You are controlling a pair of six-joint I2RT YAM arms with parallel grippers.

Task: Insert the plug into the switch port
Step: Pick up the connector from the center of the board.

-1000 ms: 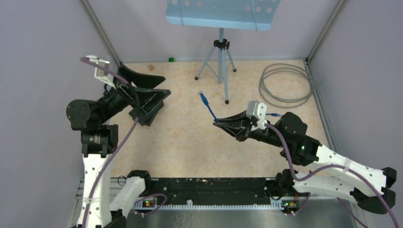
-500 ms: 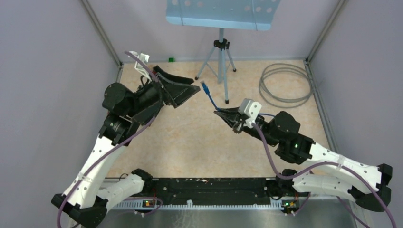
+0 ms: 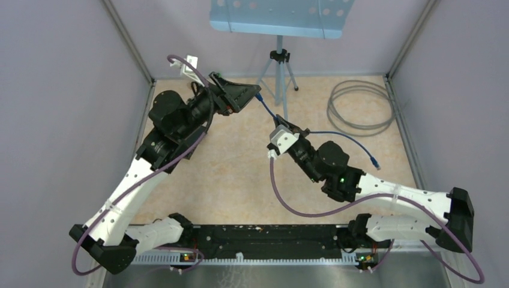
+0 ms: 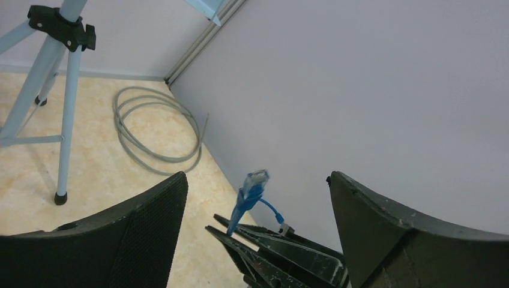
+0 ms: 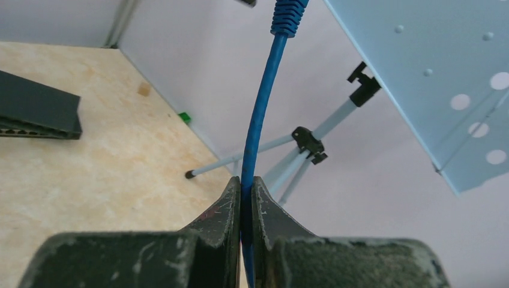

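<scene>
My right gripper (image 3: 280,122) is shut on a blue network cable (image 5: 261,108) a short way below its plug and holds it raised, plug end up. The clear-tipped plug (image 4: 255,180) stands between the fingers of my left gripper (image 4: 257,177), which is open wide around it without touching. In the top view the left gripper (image 3: 252,95) meets the plug (image 3: 259,96) near the tripod. The cable's other end (image 3: 375,162) hangs in the air at the right. The black switch (image 5: 39,114) lies flat at the left of the right wrist view; in the top view my left arm hides it.
A tripod stand (image 3: 278,66) with a light blue perforated tray (image 3: 279,18) stands at the back, just beyond the plug. A coil of grey cable (image 3: 360,107) lies at the back right. Grey walls close in on three sides.
My left arm has swung up and right until its open jaws flank the plug. My right gripper has carried the cable back, and the cable's free end now trails to the right.
</scene>
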